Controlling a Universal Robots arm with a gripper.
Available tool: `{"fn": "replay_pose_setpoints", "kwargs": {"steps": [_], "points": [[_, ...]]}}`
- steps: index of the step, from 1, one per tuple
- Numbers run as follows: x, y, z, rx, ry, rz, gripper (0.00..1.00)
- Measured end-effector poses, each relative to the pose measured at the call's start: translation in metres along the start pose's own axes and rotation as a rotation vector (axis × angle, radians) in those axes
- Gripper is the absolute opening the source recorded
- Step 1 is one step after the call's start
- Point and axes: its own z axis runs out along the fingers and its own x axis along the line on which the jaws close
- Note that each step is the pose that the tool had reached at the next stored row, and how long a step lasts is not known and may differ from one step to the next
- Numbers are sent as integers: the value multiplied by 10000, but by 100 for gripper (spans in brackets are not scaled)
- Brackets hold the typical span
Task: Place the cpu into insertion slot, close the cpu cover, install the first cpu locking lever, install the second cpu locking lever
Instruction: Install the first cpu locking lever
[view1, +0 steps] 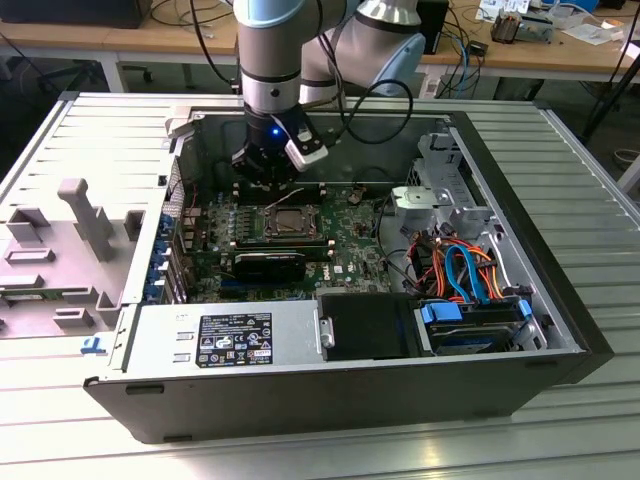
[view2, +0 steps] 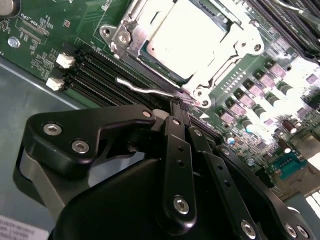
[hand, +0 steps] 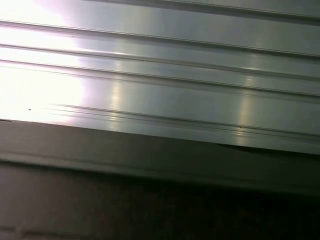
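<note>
The claw (view2: 182, 105), its fingers closed together on nothing near the hinged end of a locking lever (view2: 145, 89), stood beside the cpu cover (view2: 187, 37) shut over the cpu (view2: 192, 30), and could probably slip off that thin wire.

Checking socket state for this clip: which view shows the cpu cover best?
The second wrist view: the cpu cover lies flat over the socket, its frame and window seen close up, just beyond the gripper. The exterior view shows the cover small, below the arm. The first wrist view shows ribbed metal.
</note>
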Motion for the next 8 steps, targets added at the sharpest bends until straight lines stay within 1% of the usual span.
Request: {"fn": "replay_pose_setpoints", "kwargs": {"steps": [4, 6, 8], "points": [[1, 0, -93, -10, -2, -2, 11], [16, -4, -102, -12, -12, -1, 11], [22, -27, -100, -12, -13, -2, 11]]}}
